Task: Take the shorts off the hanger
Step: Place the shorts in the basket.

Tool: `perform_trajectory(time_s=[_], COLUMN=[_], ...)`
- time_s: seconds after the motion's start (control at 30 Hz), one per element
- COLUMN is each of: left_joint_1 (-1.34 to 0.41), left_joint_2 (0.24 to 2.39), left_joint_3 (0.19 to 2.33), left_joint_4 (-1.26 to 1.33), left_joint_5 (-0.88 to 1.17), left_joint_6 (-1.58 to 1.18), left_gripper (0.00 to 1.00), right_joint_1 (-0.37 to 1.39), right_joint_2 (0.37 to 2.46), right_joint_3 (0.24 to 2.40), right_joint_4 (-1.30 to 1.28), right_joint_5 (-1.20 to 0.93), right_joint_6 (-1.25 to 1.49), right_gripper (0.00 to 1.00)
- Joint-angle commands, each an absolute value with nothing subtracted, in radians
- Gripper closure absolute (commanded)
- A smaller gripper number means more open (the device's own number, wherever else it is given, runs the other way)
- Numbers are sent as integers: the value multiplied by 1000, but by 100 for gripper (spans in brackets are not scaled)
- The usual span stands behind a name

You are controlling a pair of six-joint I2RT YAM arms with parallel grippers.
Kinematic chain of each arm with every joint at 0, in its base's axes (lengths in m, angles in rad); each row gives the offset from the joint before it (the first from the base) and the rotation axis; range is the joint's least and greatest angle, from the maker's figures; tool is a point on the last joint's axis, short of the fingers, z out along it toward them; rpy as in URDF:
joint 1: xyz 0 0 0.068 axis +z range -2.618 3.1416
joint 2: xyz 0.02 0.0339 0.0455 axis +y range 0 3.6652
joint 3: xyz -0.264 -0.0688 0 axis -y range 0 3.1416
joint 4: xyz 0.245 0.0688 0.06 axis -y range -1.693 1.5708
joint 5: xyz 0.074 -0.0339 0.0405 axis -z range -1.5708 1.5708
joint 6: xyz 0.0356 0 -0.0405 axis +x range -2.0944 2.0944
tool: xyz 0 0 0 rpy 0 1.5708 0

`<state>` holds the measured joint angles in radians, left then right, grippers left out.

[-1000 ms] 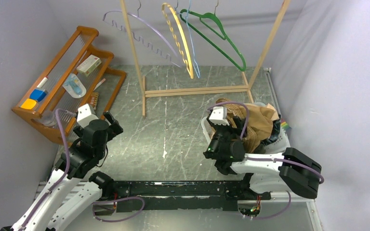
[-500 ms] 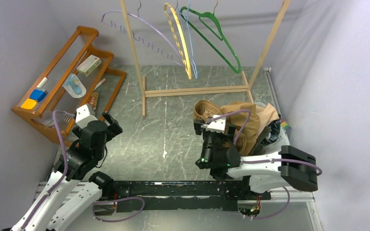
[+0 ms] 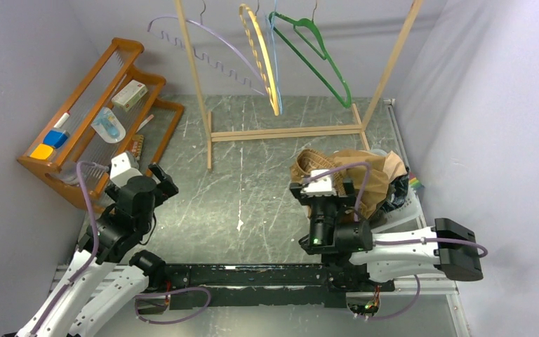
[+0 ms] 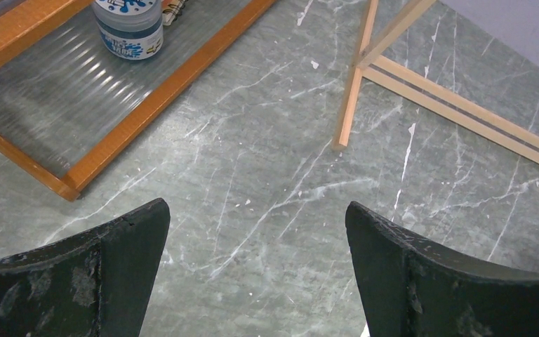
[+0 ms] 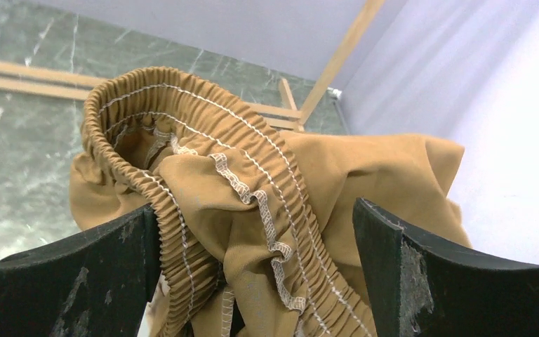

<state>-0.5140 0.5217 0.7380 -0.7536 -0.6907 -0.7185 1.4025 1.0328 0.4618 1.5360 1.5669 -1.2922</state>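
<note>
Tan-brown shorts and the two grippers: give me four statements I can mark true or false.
1. The tan-brown shorts hang from the green hanger. False: they lie crumpled in a pile at the table's right side, and that hanger is bare.
2. The right gripper is open, facing the shorts. True.
3. The left gripper grips a garment. False: it is open and empty above the table.
4. The yellow hanger carries nothing. True.
</note>
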Motion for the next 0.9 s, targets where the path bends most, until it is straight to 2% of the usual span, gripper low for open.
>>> perform_trajectory(time_s=[0.0,0.2,0.37,0.63,0.73,0.87], left_joint_1=[-507,-507,-506,-507,-507,-507], left_joint_2=[542,535,529,544,547,554], left_joint_3=[768,765,759,764,763,764], left_joint_4=[-762,-760,-747,-751,-748,-748], left_joint_5=[-688,-686,-687,-690,-686,-681], left_joint_6=[-712,-713,-705,-704,-700,-702], left_gripper=[1,1,1,1,1,1], right_joint_1=[1441,1456,1593,1692,1646,1444], right_joint_2=[1093,1057,1025,1014,1004,1003], right_joint_3=[510,563,621,649,646,599], right_joint_4=[1805,1801,1809,1817,1809,1783], right_joint_5=[1741,1741,1741,1736,1668,1659], right_joint_6=[-1558,-1648,-1772,-1722,-1648,-1557], right_gripper=[0,0,0,0,0,1])
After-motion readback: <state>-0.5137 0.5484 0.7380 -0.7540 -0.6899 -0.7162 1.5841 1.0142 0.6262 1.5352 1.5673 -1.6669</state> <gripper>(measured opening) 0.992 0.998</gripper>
